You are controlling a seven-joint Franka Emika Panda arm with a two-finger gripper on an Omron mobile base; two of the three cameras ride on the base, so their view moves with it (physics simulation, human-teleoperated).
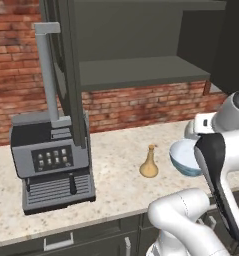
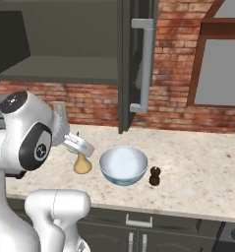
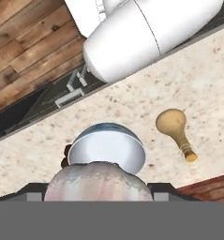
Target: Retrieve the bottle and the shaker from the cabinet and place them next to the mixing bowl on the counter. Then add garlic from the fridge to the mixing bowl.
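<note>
Both bottle (image 2: 81,164) and shaker (image 2: 155,175) flank the mixing bowl (image 2: 123,165) — hand's grip state unclear

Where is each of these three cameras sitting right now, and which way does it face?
Left base view: behind-left, facing the counter, open cabinet; arm lower right.
Right base view: behind-right, same counter; arm lower left.
Hand view: above, looking down at the mixing bowl; white arm link on top.
Shared: bottle, mixing bowl; the shaker in the right base and hand views.

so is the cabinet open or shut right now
Open: the cabinet shows its bare shelf, with its door swung out toward the counter.
</note>
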